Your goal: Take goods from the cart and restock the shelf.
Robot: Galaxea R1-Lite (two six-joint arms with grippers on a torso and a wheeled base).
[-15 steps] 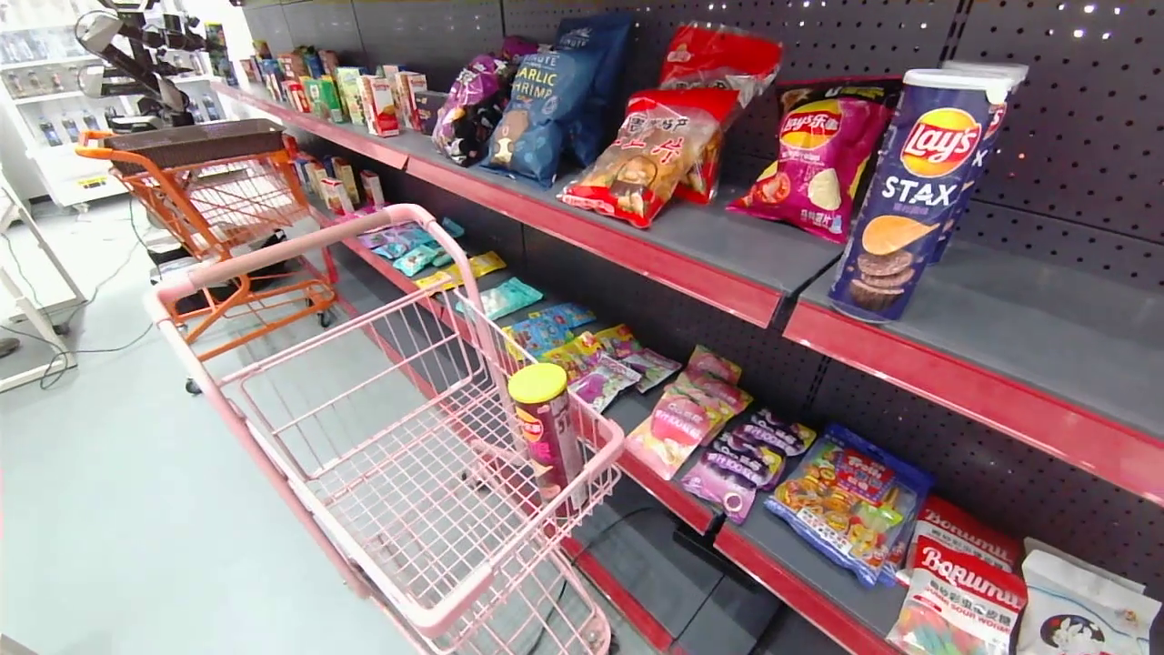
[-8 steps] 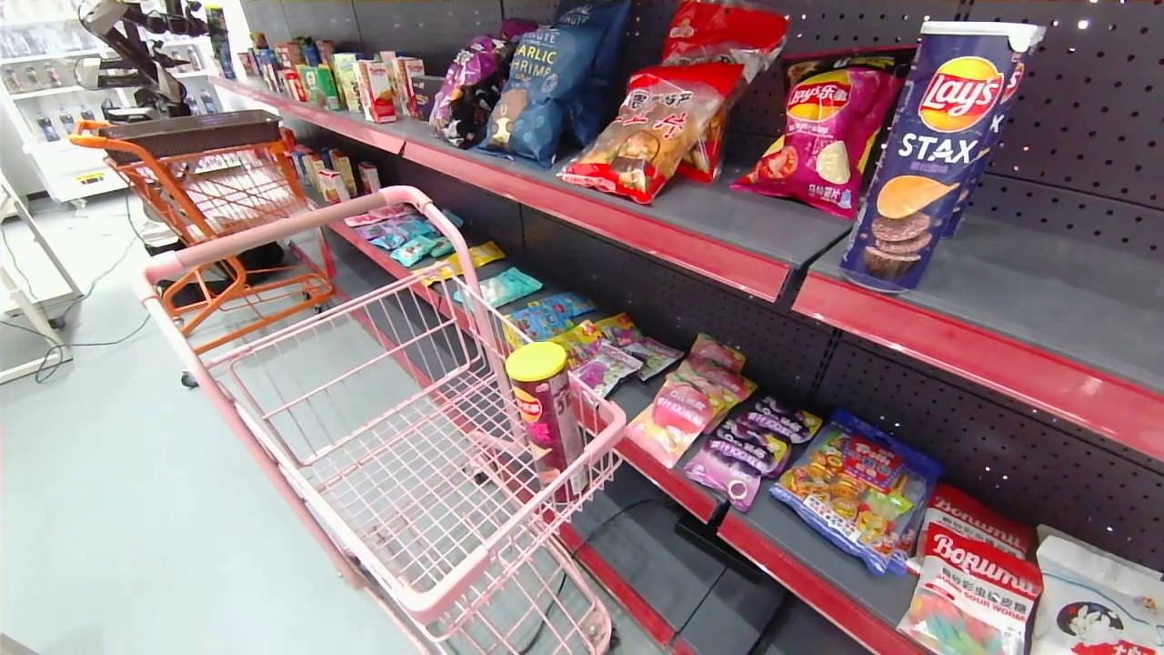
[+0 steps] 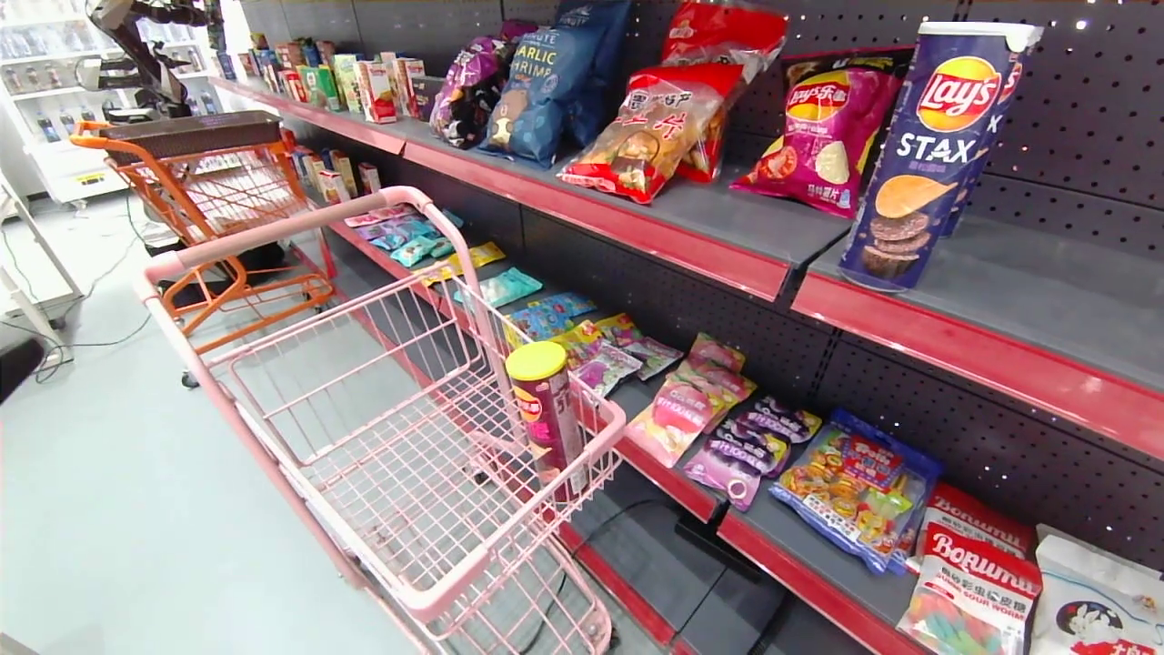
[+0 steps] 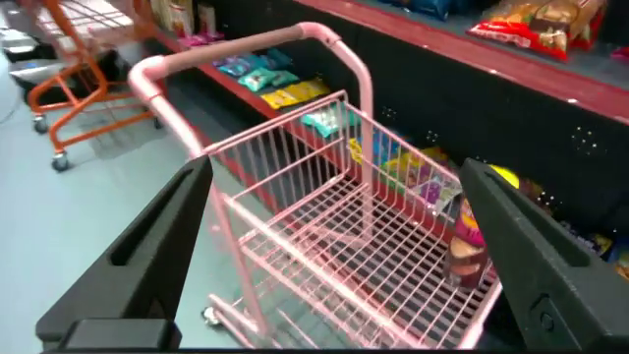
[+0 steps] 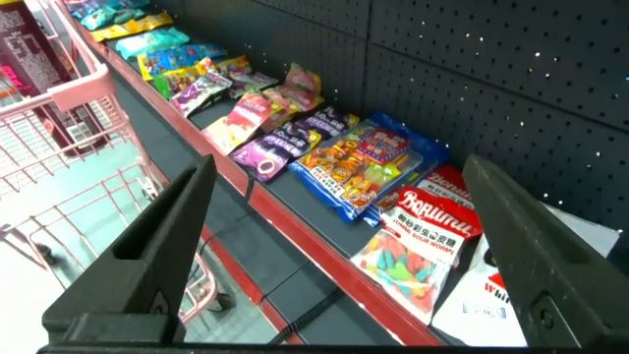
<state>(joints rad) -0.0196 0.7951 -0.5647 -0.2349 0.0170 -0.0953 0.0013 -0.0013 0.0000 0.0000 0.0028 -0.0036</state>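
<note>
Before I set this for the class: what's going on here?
A robot is restocking the shelf unit from a pink cart. One yellow-lidded canister stands upright in the cart, not yet picked up. The left gripper is open off to the left of the cart. The right gripper is open facing the lower shelf, holding nothing.

- The pink cart [image 3: 400, 455] runs off the bottom edge of the head view, which cuts away its wheels and lower frame.
- The yellow-lidded canister [image 3: 544, 414] has its base partly screened by the cart's wires and rim. In the left wrist view it is blurred and half covered by a finger [image 4: 531, 256] of the left gripper [image 4: 334, 172].
- A second tube [image 3: 1000, 127] is almost wholly hidden behind the tall blue tube [image 3: 923, 155].
- The white bag [image 3: 1096, 605] on the lower shelf [image 3: 773, 537] is cut off at the picture's corner.
- The boxes [image 3: 364, 82] at the upper shelf's [image 3: 755, 227] far end are too small to tell apart.
</note>
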